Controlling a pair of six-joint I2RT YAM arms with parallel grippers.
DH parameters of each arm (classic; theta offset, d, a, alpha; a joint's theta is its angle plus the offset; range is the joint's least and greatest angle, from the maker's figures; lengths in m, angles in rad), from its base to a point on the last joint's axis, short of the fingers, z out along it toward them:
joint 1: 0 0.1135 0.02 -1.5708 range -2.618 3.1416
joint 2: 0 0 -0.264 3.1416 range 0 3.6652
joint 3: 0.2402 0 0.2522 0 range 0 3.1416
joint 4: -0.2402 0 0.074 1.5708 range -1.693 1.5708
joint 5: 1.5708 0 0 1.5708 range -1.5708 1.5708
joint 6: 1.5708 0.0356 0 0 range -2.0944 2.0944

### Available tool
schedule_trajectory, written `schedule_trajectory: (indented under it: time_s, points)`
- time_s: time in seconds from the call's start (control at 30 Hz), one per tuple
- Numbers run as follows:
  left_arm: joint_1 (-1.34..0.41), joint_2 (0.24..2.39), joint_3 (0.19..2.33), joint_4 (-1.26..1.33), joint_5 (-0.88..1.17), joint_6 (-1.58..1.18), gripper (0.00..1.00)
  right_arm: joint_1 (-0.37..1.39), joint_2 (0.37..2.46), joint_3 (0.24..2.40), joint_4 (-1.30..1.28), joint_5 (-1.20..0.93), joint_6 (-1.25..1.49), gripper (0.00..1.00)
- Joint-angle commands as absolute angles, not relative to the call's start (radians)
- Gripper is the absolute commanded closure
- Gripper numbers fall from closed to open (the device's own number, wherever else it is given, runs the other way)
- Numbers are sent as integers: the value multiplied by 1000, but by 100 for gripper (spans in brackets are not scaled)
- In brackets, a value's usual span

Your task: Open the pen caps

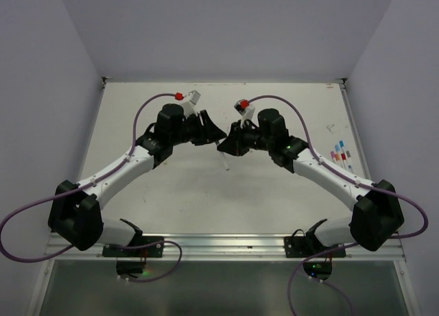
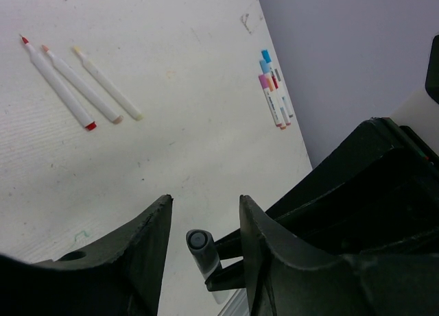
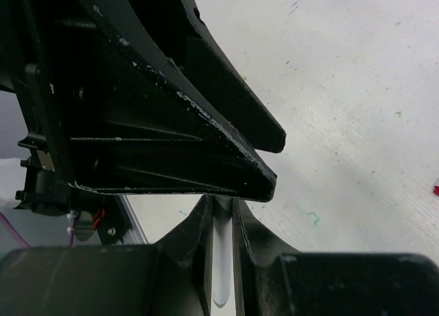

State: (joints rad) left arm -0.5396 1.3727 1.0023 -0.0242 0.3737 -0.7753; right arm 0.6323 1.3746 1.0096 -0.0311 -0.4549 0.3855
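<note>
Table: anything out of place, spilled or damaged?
Nothing stands out. Three uncapped pens lie neatly side by side, and the capped pens sit bunched by the wall. The table shows only faint ink specks, such as a green squiggle. No spill or breakage is visible.
</note>
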Motion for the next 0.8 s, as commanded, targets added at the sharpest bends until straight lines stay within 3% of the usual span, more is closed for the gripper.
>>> schedule_trajectory:
  time_s: [0.0,0.13,0.3,0.37,0.4,0.43,0.7,0.73,0.77]
  points:
    - [-545,1361,1020,2,376,-779,54,638,1378,1049,34,-411,410,100]
    - [-546,1350,1017,2,364,-784,64,649,1367,1023,76,-364,445,100]
    - [-546,1347,1011,11,356,-805,67,676,1379,1017,107,-330,475,100]
    - [-549,1351,1015,14,359,-805,78,686,1385,1023,109,-331,477,100]
    - [-551,1350,1017,9,357,-802,92,692,1388,1023,107,-334,474,100]
    - [-549,1350,1023,3,354,-799,99,692,1387,1025,103,-336,472,100]
    - [-549,1338,1032,-35,322,-772,100,693,1348,989,69,-340,440,100]
    - [-549,1338,1031,-35,325,-775,100,693,1344,985,72,-345,440,97]
    - [-549,1336,1031,-34,324,-775,100,693,1338,974,75,-345,439,85]
